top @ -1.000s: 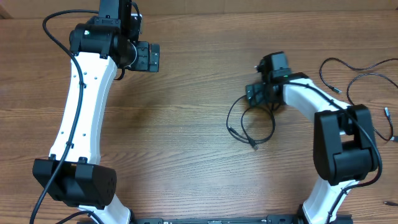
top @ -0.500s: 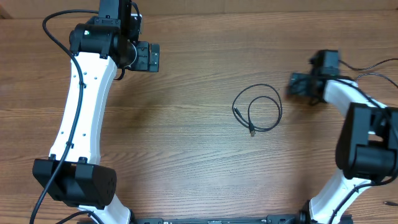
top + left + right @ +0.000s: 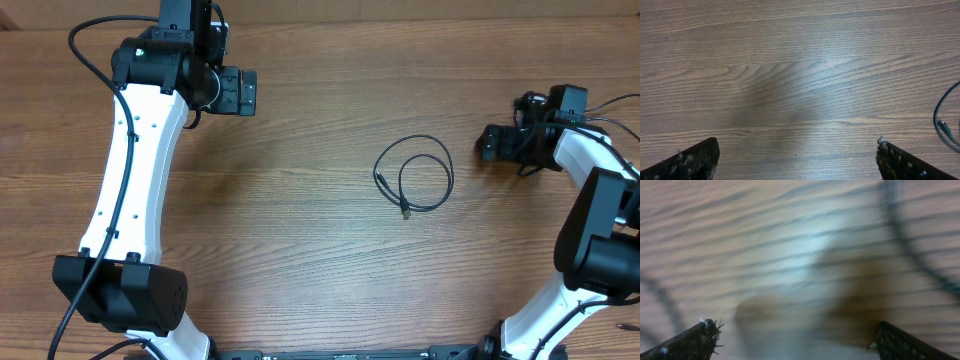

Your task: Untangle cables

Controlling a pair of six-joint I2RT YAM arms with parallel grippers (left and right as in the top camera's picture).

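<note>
Two white arms [image 3: 130, 190] rise from the near edge of the bench [image 3: 300, 250], one at each side. Beyond them, a little right of the bench's middle, we see one thin black cable [image 3: 450, 180] lying flat in a loose double loop. Its two small plug ends rest at the loop's left and near sides, and nothing touches it. Farther out, close to the right edge, the right gripper [image 3: 490, 143] hangs over bare wood, apart from that loop. Its jaws are spread wide with nothing between them. Its wrist view is blurred, and we make out only dark smears of cord at the sides. Just behind it, more thin black cords [image 3: 620, 98] run off the right edge, partly hidden by the arm. Toward the far left corner, the left gripper [image 3: 238, 92] hangs with jaws fully apart and empty, and its wrist view catches a curve of the cable at the right.
</note>
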